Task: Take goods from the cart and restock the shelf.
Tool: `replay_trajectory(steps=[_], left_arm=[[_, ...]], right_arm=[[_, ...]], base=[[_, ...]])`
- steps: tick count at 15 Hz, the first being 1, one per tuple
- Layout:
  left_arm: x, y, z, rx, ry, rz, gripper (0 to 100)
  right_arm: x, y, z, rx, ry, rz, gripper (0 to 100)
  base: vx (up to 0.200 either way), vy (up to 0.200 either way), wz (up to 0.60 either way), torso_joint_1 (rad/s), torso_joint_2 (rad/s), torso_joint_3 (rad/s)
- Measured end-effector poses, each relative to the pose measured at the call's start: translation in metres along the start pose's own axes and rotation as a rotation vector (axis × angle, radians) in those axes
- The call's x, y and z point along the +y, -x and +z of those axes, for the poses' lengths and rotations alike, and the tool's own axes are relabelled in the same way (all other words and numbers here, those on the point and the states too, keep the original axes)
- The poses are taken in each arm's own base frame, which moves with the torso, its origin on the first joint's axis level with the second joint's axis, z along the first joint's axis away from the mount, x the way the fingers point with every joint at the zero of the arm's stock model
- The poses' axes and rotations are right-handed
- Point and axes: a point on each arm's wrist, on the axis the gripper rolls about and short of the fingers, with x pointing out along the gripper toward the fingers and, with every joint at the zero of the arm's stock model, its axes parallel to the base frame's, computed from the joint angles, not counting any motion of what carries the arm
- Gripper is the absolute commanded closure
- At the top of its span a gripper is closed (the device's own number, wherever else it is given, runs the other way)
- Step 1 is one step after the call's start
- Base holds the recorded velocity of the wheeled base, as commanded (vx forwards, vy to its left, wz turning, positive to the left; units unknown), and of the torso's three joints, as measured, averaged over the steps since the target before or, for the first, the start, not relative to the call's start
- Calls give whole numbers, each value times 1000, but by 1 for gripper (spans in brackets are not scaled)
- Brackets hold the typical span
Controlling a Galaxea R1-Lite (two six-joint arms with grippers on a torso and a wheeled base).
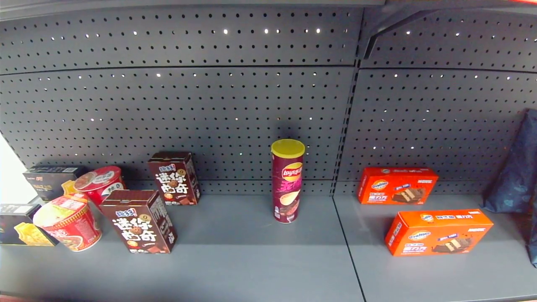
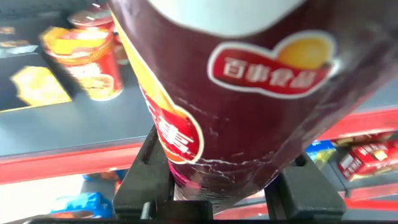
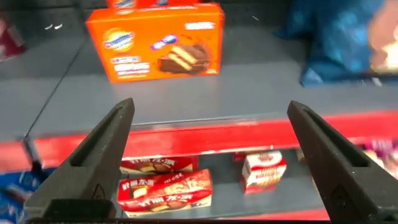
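Chip can (image 1: 287, 184) upright at middle of shelf (image 1: 251, 260), near pegboard (image 1: 209, 105). Right: rear orange box (image 1: 397, 185), front orange box (image 1: 438, 232), apart. Far right: blue bag (image 1: 516, 167). Left: rear brown box (image 1: 174, 178), front brown box (image 1: 140, 220), rear cup (image 1: 100, 182), front cup (image 1: 69, 222), two black boxes (image 1: 50, 180) at edge.

Shop: shelf (image 1: 260, 260) w/ snack boxes (image 1: 436, 233)

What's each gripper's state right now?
Left gripper: shut on chips can.
Right gripper: open, holding nothing.
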Motion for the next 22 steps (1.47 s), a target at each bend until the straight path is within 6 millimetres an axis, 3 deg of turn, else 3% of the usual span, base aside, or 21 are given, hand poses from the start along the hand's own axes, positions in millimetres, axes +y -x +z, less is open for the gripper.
replay_trajectory(steps=[2,3,5,8,13,18,22], left_arm=[[0,2,2,-8,-1,6,100],[0,3,2,-13,-1,4,100],[0,2,0,-9,-1,-2,100],[0,0,-2,6,-1,-17,100],[1,-5,4,41,-2,-80,100],[2,-22,37,48,-3,-97,100],[1,-33,42,87,-15,-110,100]], right_arm=[[1,-2,15,-16,69,31,0],[2,-2,32,-50,124,61,0],[4,-9,56,-53,96,148,0],[11,-20,82,-28,69,444,0],[34,-57,127,49,68,718,0],[73,-109,137,153,28,836,0],[91,-136,134,209,32,851,0]], base=[[0,0,0,0,0,0],[0,0,0,0,0,0],[0,0,0,0,0,0],[0,0,0,0,0,0],[0,0,0,0,0,0],[0,0,0,0,0,0],[0,0,0,0,0,0]])
